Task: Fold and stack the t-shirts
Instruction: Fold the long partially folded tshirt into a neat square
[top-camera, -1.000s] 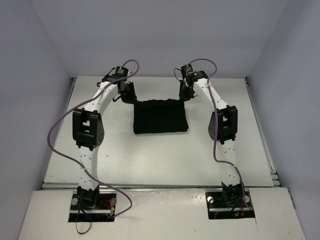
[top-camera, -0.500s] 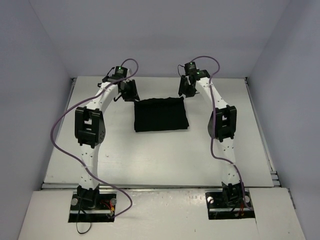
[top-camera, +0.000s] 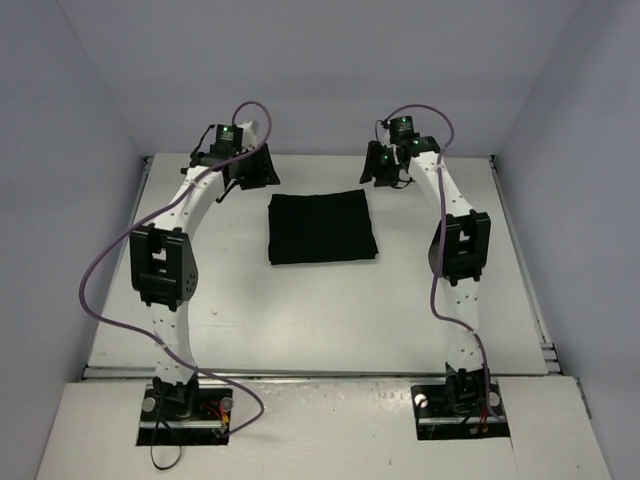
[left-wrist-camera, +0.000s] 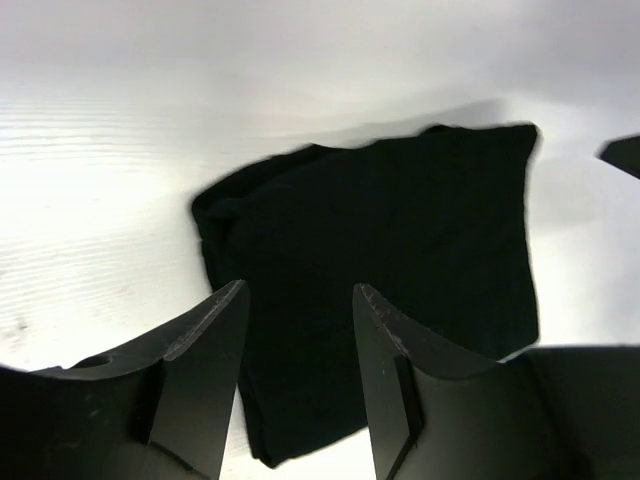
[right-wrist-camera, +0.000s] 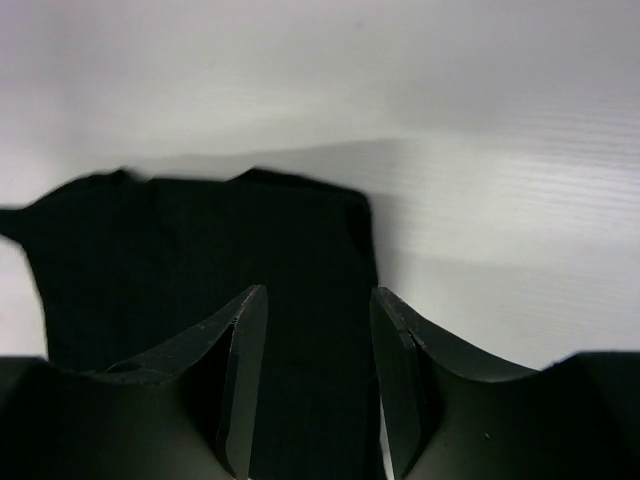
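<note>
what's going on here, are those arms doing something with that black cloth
Two robot arms are folding a black t-shirt. It lies flat on the white table, folded into a rough square. The left gripper and the right gripper hover above the table near the shirt's far corners. Both are open and hold nothing. No second garment is in view to stack it with.

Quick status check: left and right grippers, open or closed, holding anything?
Left gripper: open, holding nothing; the folded black t-shirt lies on the table.
Right gripper: open, holding nothing.
</note>
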